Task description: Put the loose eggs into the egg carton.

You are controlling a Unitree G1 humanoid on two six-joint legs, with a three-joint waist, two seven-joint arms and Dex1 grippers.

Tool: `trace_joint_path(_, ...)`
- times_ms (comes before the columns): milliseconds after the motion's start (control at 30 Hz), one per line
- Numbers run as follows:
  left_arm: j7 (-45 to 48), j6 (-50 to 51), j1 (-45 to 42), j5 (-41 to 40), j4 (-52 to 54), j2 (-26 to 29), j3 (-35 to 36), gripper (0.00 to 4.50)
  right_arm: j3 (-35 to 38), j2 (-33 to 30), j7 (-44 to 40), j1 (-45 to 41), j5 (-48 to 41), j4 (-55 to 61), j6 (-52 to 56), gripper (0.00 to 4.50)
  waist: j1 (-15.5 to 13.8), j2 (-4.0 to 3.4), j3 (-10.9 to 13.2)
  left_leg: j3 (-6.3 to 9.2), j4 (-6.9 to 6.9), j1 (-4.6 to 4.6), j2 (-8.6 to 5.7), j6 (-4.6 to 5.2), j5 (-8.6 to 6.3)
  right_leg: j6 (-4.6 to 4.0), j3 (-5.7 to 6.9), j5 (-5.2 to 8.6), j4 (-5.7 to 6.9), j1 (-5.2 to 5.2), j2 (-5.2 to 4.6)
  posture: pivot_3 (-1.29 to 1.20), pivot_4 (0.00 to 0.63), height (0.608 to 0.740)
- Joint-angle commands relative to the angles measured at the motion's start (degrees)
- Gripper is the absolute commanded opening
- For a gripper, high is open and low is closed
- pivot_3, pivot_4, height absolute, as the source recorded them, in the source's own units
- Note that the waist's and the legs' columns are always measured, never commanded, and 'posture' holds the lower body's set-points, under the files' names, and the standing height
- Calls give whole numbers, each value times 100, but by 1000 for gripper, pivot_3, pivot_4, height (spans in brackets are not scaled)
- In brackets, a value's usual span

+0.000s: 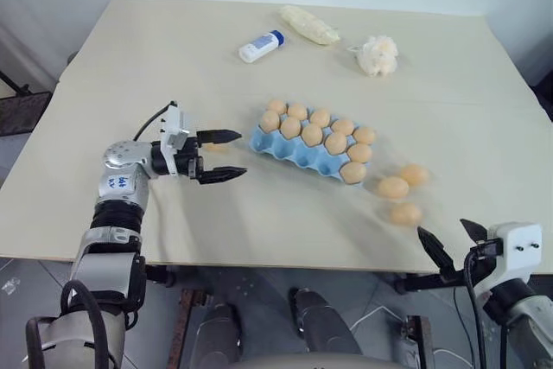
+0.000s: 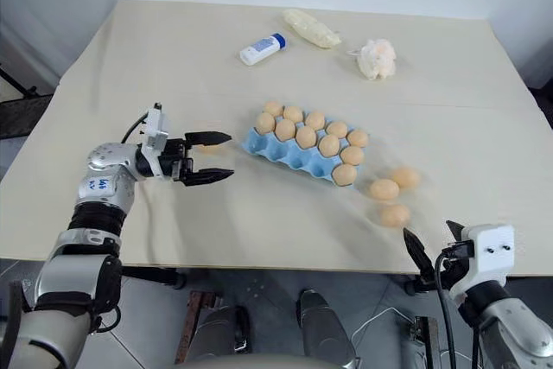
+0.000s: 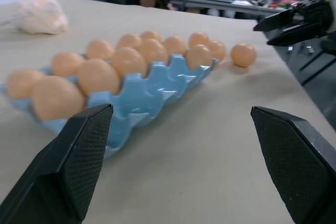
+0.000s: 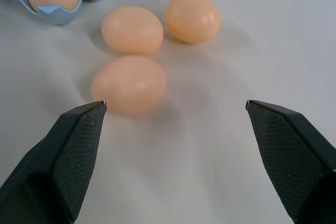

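Eggs [image 1: 403, 192], 3 of them loose, are seen lying on the table [image 1: 130, 58] just beside the right end of the carton [image 1: 294, 149], close together in a small cluster. The carton sits near the table's middle and is angled, with 11 eggs counted in its cups; cups along its near edge are seen bare. The left gripper [image 1: 222, 155] is held level above the table just beside the carton's left end, pointed toward it, its jaws spread wide and nothing between them. The right gripper [image 1: 451, 239] is seen at the table's near edge, near the loose eggs, jaws likewise wide apart and empty. A bottle [image 1: 260, 46], a wrapped bundle [image 1: 308, 24] and a puff ball [image 1: 378, 54] are placed at the far side.
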State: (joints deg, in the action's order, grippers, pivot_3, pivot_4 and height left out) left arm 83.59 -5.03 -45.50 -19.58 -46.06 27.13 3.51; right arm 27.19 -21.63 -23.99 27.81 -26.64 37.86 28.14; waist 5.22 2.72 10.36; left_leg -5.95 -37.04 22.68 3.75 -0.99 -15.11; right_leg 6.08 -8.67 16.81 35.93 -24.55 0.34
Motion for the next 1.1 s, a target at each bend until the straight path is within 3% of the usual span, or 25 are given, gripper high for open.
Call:
trace_joint_path(33,190,-259,-169,35,-46,-29,9,4485,-151,99,143,-106,176,0,-298,4500,-5,0,0,2,0,-1,-1,2,1,-1,-1,0,2,0,-1,0,150,740)
trace_joint_path(333,337,-640,-349,126,-328,-204,0,4485,-589,221,340,-884,439,-830,-379,4500,-41,3,-2,4,0,5,-5,3,0,0,5,-1,-2,0,-3,0,150,740)
trace_joint_path(833,-68,-69,-383,734,-392,126,-291,4485,-944,-30,276,-1470,437,-1127,176,4500,-44,3,-2,12,-1,16,-2,2,0,10,22,-6,2,-6,-1,0,150,740)
trace_joint_path(1100,-69,-102,-356,669,-316,151,-205,4500,-901,-58,218,-1449,414,-951,77,2022,-45,3,-2,22,-4,23,-2,2,0,10,32,-7,3,-6,-1,0,150,740)
